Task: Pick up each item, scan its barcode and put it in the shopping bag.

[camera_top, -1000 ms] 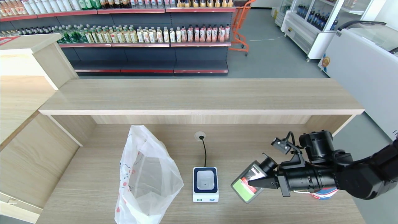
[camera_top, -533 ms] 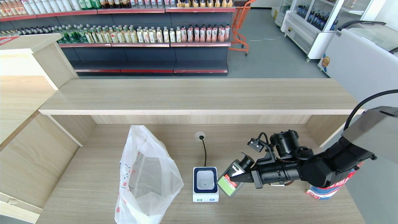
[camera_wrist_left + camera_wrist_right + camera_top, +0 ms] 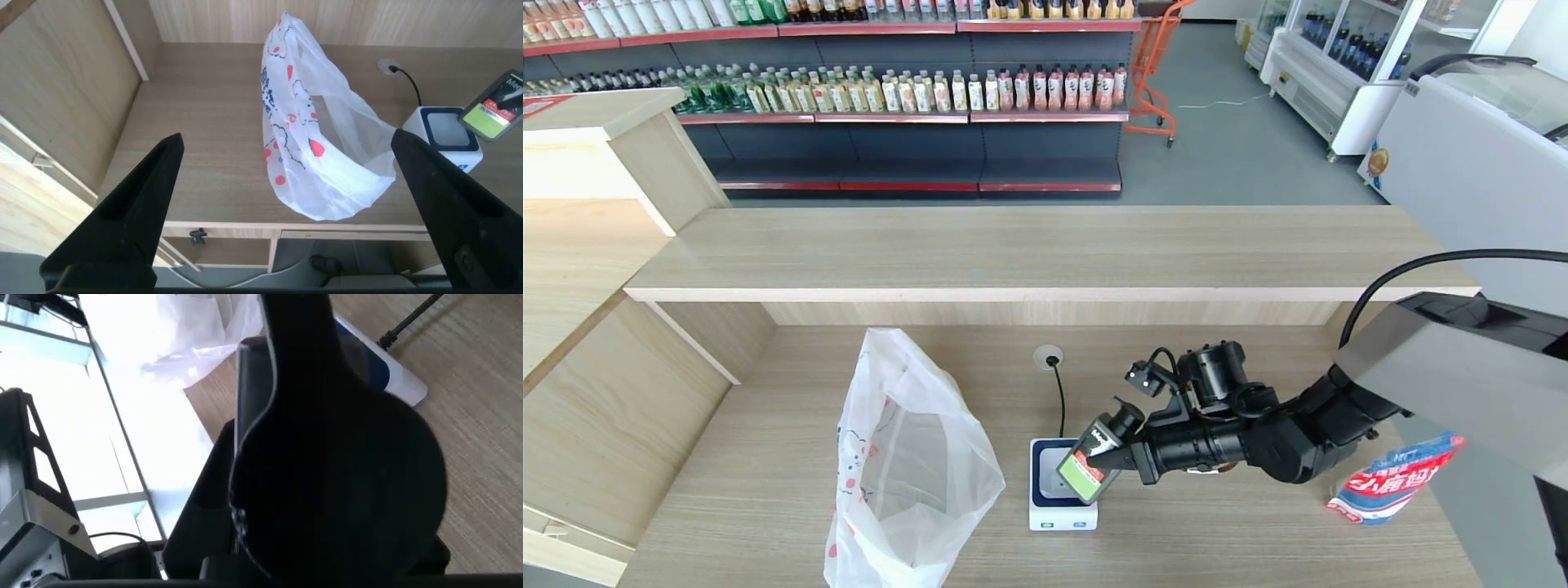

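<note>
The right tool (image 3: pixel 1104 459) is clenched on a small dark bottle (image 3: pixel 1085 475) with a green and red label. It holds the bottle tilted just above the scanner (image 3: pixel 1044 478), cap toward 1 o'clock. From the scanner, the white shopping bag (image 3: pixel 907 465) stands open at 9 o'clock, and a red and blue packet (image 3: pixel 1392 483) lies on the counter (image 3: pixel 1217 539) at 3 o'clock. The left tool (image 3: pixel 286 140) is released and empty, its fingers (image 3: pixel 155 196) spread wide, facing the bag.

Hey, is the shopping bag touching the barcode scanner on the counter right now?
Apart. The head view shows a strip of bare counter between the shopping bag and the scanner.
</note>
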{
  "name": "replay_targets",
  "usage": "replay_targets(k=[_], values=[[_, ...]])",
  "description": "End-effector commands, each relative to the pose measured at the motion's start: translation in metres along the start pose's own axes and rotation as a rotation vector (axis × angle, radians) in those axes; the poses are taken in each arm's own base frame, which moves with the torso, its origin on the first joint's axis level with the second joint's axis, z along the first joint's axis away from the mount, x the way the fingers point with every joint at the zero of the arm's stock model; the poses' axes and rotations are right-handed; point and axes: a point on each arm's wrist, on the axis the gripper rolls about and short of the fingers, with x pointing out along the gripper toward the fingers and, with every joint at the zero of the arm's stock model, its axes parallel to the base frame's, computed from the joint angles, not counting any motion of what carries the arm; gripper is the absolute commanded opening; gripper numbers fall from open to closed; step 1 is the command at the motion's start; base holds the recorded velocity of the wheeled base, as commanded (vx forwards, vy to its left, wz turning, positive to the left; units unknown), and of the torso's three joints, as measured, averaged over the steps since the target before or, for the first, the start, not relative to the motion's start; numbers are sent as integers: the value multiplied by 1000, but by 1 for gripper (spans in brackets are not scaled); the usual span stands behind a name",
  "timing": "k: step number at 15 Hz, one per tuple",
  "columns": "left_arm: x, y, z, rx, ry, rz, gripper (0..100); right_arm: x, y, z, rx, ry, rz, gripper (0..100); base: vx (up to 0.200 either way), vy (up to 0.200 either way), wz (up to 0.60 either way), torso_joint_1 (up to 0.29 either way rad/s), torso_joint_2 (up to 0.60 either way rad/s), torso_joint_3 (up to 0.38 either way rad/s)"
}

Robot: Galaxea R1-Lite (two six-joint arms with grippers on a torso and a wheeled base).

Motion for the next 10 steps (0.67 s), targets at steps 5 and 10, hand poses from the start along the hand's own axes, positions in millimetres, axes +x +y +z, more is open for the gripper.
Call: replay_targets(k=[5, 10], values=[[0, 0, 0, -1, 0, 0, 100, 42, -6, 0, 9, -17, -27, 0, 0, 0, 0, 0, 0, 0], [0, 0, 0, -1, 0, 0, 100, 47, -1, 12, -10, -46, -37, 0, 0, 0, 0, 0, 0, 0]])
